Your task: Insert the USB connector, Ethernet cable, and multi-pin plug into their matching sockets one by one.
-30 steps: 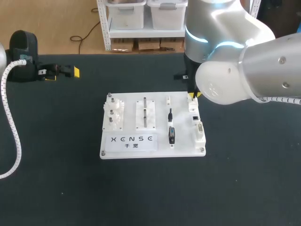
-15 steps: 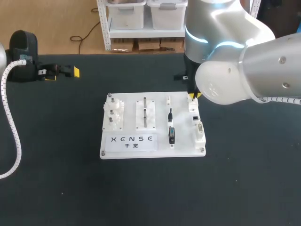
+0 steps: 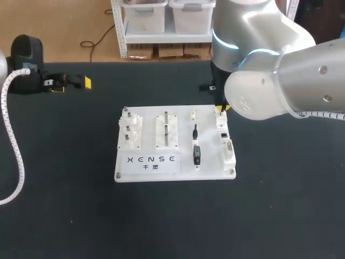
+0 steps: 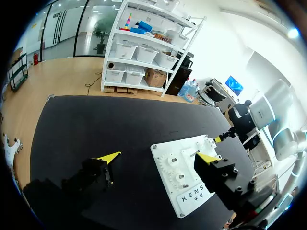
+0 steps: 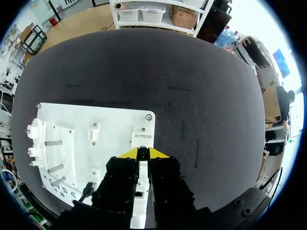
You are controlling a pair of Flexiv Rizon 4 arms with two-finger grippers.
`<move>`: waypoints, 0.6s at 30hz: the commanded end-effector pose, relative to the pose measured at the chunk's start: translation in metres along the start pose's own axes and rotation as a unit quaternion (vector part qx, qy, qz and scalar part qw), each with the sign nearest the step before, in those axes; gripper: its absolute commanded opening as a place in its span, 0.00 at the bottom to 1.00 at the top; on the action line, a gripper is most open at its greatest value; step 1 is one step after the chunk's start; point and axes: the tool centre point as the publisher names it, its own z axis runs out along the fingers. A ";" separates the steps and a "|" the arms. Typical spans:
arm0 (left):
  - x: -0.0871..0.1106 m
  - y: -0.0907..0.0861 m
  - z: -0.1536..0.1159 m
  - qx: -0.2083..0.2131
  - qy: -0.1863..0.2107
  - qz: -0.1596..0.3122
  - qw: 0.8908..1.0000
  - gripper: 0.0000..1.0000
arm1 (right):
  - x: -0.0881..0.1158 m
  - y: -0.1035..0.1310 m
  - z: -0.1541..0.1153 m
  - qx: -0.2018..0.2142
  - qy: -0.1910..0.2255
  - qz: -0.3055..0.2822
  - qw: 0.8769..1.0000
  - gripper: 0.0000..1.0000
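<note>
Your right gripper (image 5: 143, 153) sits low over the far right corner of the white board (image 3: 150, 124), at the end of the socket strip (image 3: 228, 151); it's clamped on something.
Black Ethernet connector (image 3: 197, 155) lies on the board just left of that strip. Left gripper (image 4: 158, 157) is spread wide, well apart from the board.

The surface (image 3: 280, 216) under my arms is black and matte, with a fine, slightly grainy weave. In the head view it runs from side to side, and its far edge lies straight across. From my left wrist the surface (image 4: 96, 124) shows a long straight far edge and a squared corner. From my right wrist the surface (image 5: 201, 96) carries a few faint scuffs (image 5: 178, 88). Light falls evenly from above, soft and diffuse, leaving only pale shadows and no glare on the cloth.
</note>
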 end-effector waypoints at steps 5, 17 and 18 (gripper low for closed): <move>0.000 0.000 0.000 0.000 0.000 0.000 1.000 1.00 | 0.001 -0.001 0.001 0.001 -0.004 -0.004 1.000 0.00; 0.000 0.000 0.000 0.000 0.000 0.000 1.000 1.00 | 0.009 0.001 0.007 0.003 0.006 -0.005 1.000 0.00; 0.000 0.000 0.000 0.000 0.000 0.000 1.000 1.00 | 0.009 0.001 0.008 0.003 0.007 -0.005 1.000 0.00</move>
